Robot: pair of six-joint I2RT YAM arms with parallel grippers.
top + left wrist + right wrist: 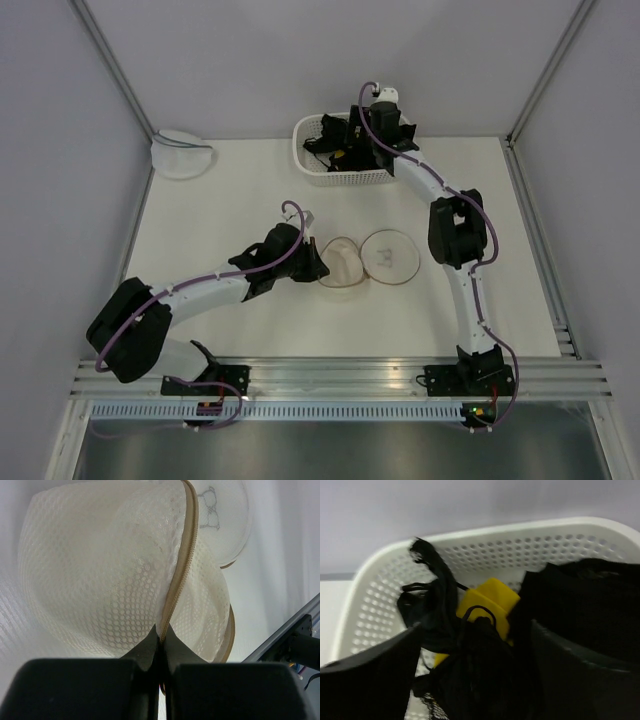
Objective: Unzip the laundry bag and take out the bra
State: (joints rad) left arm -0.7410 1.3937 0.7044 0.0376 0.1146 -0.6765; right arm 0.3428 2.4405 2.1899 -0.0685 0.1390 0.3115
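Observation:
The laundry bag (345,262), white mesh with a tan rim, lies unzipped in the middle of the table, and its second half (390,257) is folded out to the right. My left gripper (316,262) is shut on the tan zipper rim, seen close in the left wrist view (162,637), with the mesh dome (110,570) rising in front. My right gripper (345,150) hangs over the white basket (310,165) at the back. In the right wrist view its jaws (475,650) stand wide apart, with the black bra (480,675) bunched between them.
A yellow item (492,600) and more black fabric (580,600) lie in the basket (380,605). A second white dome pouch with a grey-blue rim (180,152) sits at the table's far left corner. Frame posts and walls border the table.

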